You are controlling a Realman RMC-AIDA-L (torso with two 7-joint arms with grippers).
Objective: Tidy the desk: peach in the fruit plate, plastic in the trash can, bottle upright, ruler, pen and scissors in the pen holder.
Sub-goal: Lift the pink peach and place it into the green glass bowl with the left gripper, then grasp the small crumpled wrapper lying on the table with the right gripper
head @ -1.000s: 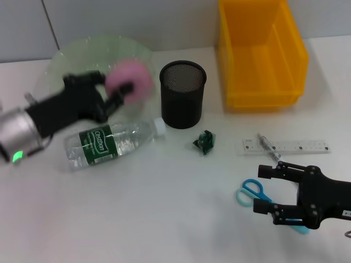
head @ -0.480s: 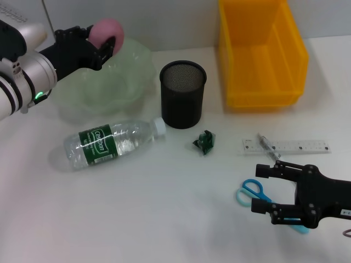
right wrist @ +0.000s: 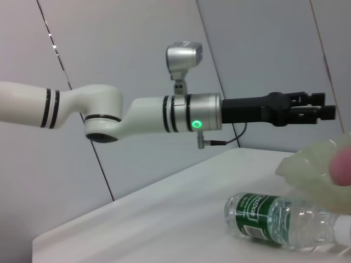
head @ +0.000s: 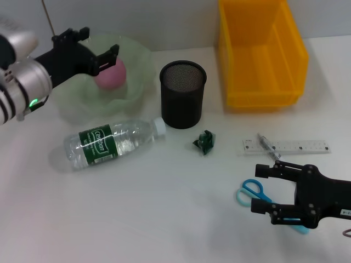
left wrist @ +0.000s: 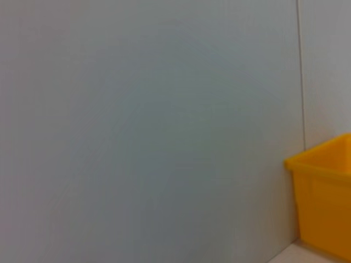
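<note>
The peach (head: 111, 74) lay in the fruit plate (head: 140, 60) as the left gripper (head: 93, 44) hung over it, fingers spread and empty. The right gripper (head: 262, 189) hovered open beside the scissors (head: 249, 192); the bottle (head: 107, 139) lay flat.

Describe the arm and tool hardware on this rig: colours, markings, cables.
Left arm: white shell with black ring bands, then a silver wrist section with a lit green LED, a silver camera block on top and a thin dark cable underneath. Its left tool is black, with slim angular fingers. The right tool is the same black angular type; its arm is out of view.
</note>
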